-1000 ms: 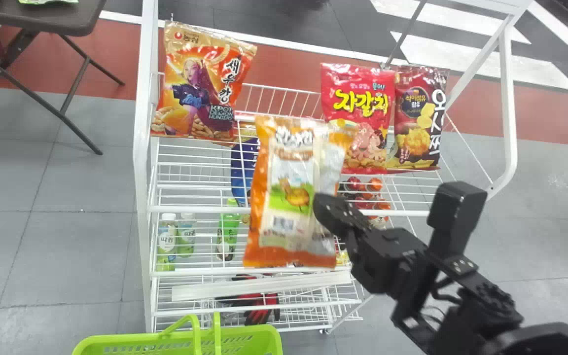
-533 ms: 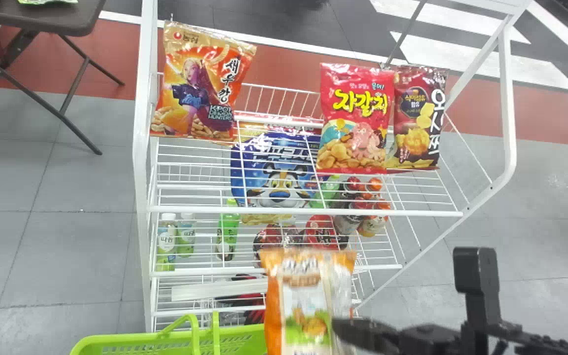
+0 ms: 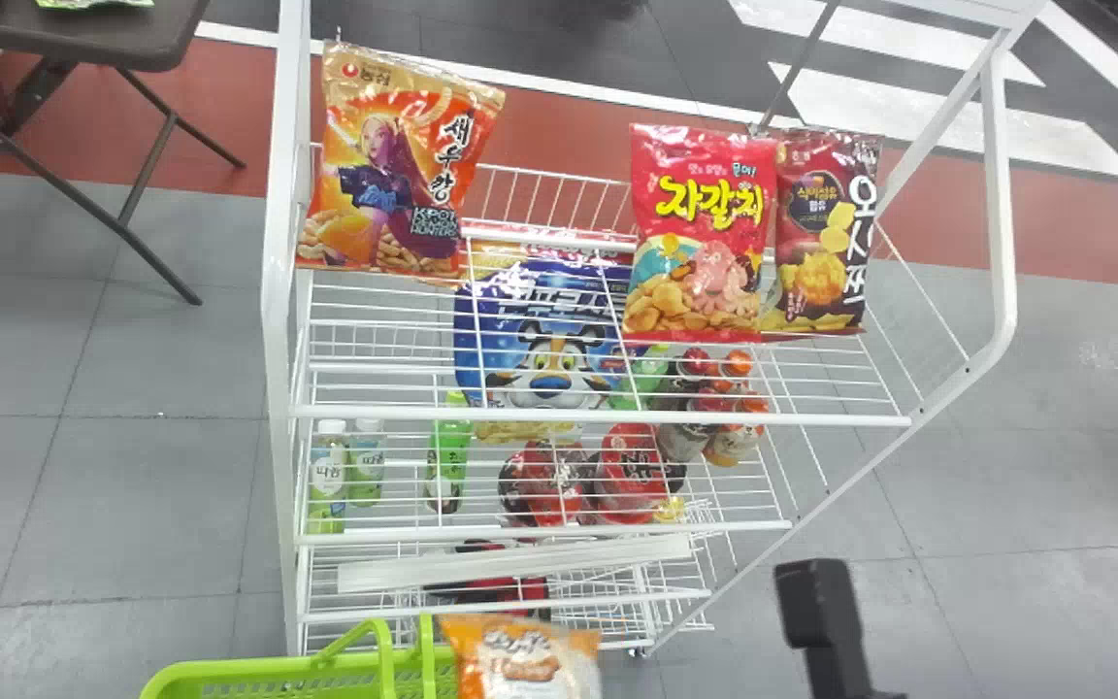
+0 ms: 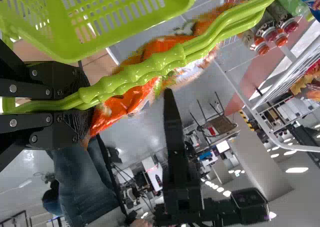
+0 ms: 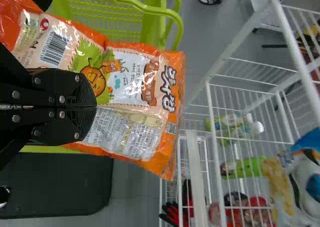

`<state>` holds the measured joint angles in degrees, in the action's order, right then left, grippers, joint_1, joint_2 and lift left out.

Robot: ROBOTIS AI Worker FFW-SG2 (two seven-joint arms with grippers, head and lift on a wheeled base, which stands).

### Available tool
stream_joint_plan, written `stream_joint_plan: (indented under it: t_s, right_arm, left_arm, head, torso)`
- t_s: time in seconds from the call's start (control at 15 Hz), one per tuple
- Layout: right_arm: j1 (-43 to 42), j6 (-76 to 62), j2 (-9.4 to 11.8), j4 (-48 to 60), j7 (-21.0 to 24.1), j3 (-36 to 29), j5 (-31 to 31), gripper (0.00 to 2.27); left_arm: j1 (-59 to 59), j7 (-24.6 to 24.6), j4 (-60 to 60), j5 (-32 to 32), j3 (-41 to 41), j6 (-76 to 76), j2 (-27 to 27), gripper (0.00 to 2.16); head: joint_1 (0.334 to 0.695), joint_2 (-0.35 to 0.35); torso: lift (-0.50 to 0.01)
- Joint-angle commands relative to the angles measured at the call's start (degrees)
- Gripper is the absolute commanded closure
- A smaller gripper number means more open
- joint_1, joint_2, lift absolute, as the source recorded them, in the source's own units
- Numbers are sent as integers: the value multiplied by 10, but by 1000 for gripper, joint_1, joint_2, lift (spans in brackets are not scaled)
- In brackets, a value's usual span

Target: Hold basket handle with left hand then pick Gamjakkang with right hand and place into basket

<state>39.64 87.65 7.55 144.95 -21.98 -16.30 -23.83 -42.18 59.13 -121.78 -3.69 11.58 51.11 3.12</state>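
The right arm (image 3: 838, 672) is finished in dull black and, in the head view, is topped by a thick upright block (image 3: 811, 602) with softened corners, carried on a slimmer stem. In the left wrist view, angular black segments (image 4: 182, 187) are seen along that arm. The right gripper (image 5: 96, 107) is built of black plates, dotted with small round silver screws (image 5: 61, 99); its broad fingertips (image 5: 86, 89) are rounded off and scored with fine ridges. The left gripper (image 4: 82, 106) is made in the same black, with straight, bar-like links (image 4: 27, 90), bright silver screw heads (image 4: 13, 88) and finely textured finger ends (image 4: 75, 129).
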Motion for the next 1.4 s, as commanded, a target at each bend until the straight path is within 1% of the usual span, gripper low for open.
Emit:
stream_joint_plan:
  t_s: [0.0,0.27,0.4,0.53,0.67,0.8,0.93,1.0,1.07,1.13,1.27,1.33]
  right_arm:
    - [-2,-59,-1,-41,5,65,39,2246]
    - [-22,-156,0,-118,17,152,115,2246]
    - [-35,-156,1,-151,21,183,153,2246]
    - [-43,-160,7,-182,36,214,186,2246]
    - [-54,-168,19,-215,52,245,209,2246]
    - [-64,-181,27,-243,57,264,214,2246]
    - [-76,-181,31,-262,57,281,215,2236]
    - [-76,-181,31,-259,58,282,211,1808]
    - [-69,-190,31,-244,57,275,209,653]
    - [-59,-200,33,-227,57,267,206,-2]
    - [-41,-177,33,-171,52,239,192,9]
    - [-33,-167,33,-142,51,224,187,56]
  left_arm:
    - [0,0,0,0,0,0,0,2135]
    - [-1,1,-1,0,0,0,1,2138]
    - [-4,0,-5,1,0,0,1,2138]
    - [-4,0,-6,1,0,0,1,2138]
    - [-4,0,-6,1,0,0,0,2138]
    - [-4,0,-6,2,0,0,0,2138]
    - [-5,0,-6,2,0,0,0,2138]
    - [-6,0,-7,2,0,0,0,2138]
    - [-7,0,-7,2,-1,0,1,2138]
    - [-8,0,-7,2,-2,-2,1,2138]
    - [-8,0,-7,2,-2,-4,1,2138]
    - [-8,0,-7,2,-2,-5,1,2138]
  head:
    - [695,-350]
    - [695,-350]
    - [695,-350]
    - [695,-350]
    - [695,-350]
    - [695,-350]
    - [695,-350]
    - [695,-350]
    - [695,-350]
    - [695,-350]
    - [695,-350]
    - [695,-350]
  torso:
    - [-19]
    - [-19]
    - [-19]
    - [-19]
    - [-19]
    - [-19]
    - [-19]
    - [-19]
    - [-19]
    - [-19]
    - [-19]
    - [-19]
